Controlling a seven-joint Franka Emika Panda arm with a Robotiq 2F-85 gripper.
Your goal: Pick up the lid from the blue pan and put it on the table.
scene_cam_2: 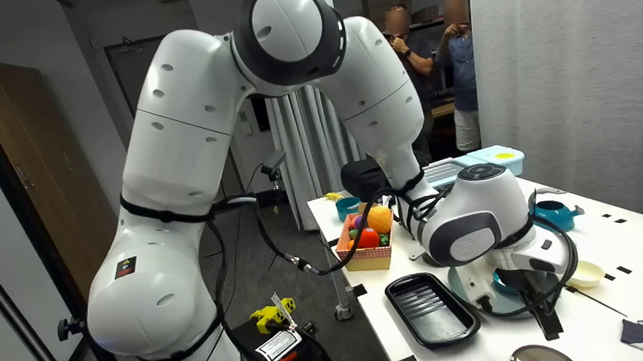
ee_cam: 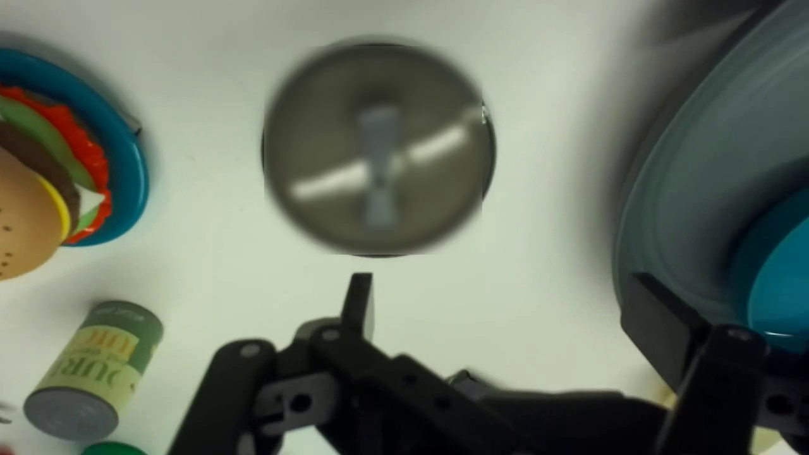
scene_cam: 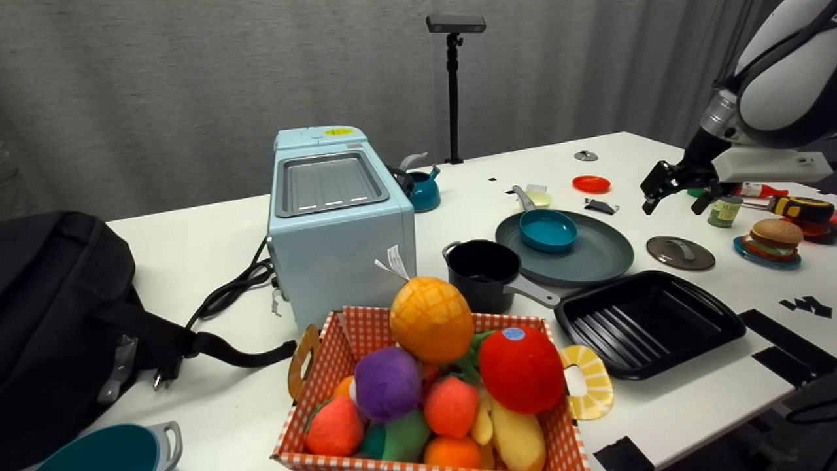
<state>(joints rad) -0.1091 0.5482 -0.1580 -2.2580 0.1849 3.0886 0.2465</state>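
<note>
With the shallow round teal-blue pan (scene_cam: 548,230) uncovered and the flat round glassy-looking grey lid (scene_cam: 680,254) lying on the white flat-topped bench (scene_cam: 634,167), I judge the placing done. My black two-fingered hand (ee_cam: 499,284) is spread wide, gripping nothing; I'd raise it straight up, slowly, without nudging the lid. In the wrist view the lid lies at eleven o'clock from it, its grey strap handle (ee_cam: 379,136), the long axis, running twelve to six.

- Looks like a robotics lab to me
- a big jointed robot arm (scene_cam_2: 286,28) bent over the white table (scene_cam_2: 597,334)
- a camera (scene_cam: 456,25) on a black pole (scene_cam: 453,104)
- a grey curtain (scene_cam: 196,98) behind
</note>
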